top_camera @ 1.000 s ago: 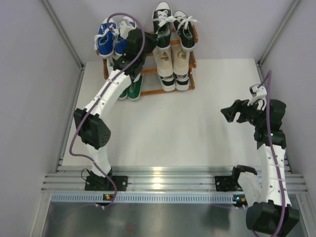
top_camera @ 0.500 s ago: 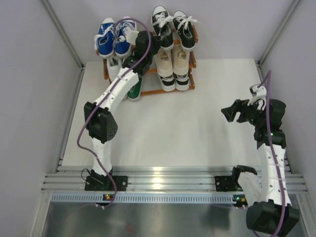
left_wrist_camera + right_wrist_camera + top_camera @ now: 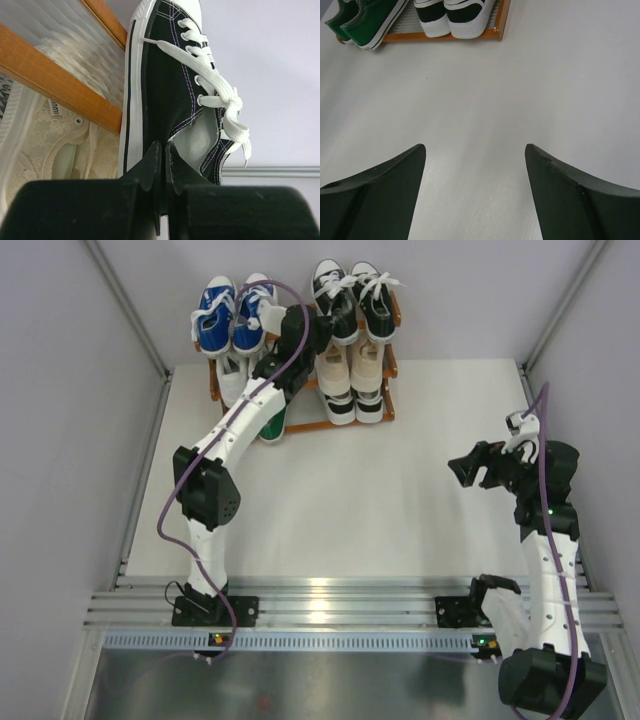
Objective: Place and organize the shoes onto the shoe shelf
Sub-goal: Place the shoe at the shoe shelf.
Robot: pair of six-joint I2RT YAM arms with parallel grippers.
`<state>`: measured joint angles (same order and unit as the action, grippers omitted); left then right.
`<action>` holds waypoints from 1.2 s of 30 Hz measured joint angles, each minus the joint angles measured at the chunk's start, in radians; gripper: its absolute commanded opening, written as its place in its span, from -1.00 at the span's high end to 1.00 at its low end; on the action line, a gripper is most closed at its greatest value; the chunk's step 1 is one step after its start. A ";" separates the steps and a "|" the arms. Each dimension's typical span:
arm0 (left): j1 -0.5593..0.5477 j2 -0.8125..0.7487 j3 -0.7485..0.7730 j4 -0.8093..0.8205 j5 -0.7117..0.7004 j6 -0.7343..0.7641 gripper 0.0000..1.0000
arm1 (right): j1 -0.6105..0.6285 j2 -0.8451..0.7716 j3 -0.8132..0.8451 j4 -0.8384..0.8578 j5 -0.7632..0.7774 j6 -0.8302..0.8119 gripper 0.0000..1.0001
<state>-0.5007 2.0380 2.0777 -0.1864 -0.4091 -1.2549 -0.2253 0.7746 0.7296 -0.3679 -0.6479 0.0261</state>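
1. Progress is judged as pretty much done: all six pairs are seen on the shoe shelf (image 3: 310, 426), and no shoe is spotted on the bench (image 3: 380, 510) in front of it.
2. Top tier: the blue pair (image 3: 230, 322) is parked on the shelf's left half and the black canvas pair (image 3: 350, 295) on its right half.
3. Middle tier: the beige pair (image 3: 352, 358) is on the right. The white pair (image 3: 228, 375) on the left is mostly hidden behind the left arm.
4. Bottom tier: the black-and-white pair (image 3: 356, 405) is on the right and the green pair (image 3: 272, 426) on the left.
5. The left claw (image 3: 162, 147) is found at the shelf's top tier, right at the heel end of the left black canvas shoe (image 3: 160, 75). Its fingers are pressed together; whether any canvas is pinched between them can't be told.
6. The right claw (image 3: 475, 146) is spread wide with nothing in it, held over the bench well out in front of the shelf and off to its right.
7. What's left, as a guess: maybe a last nudge to square that shoe up, and that's it.
8. Direction: that black shoe's toe cap is pointed toward the back of the shelf and its heel toward the front. Its long axis is laid front to back, across the rails. The green pair is slanted a bit off that line.
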 measured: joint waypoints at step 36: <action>-0.012 -0.031 -0.070 0.151 0.105 -0.021 -0.69 | 0.000 -0.002 0.000 0.000 0.007 0.000 -0.61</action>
<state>-0.5129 2.0068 2.0075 -0.0349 -0.3038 -1.2758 -0.2253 0.7727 0.7296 -0.3679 -0.6407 0.0261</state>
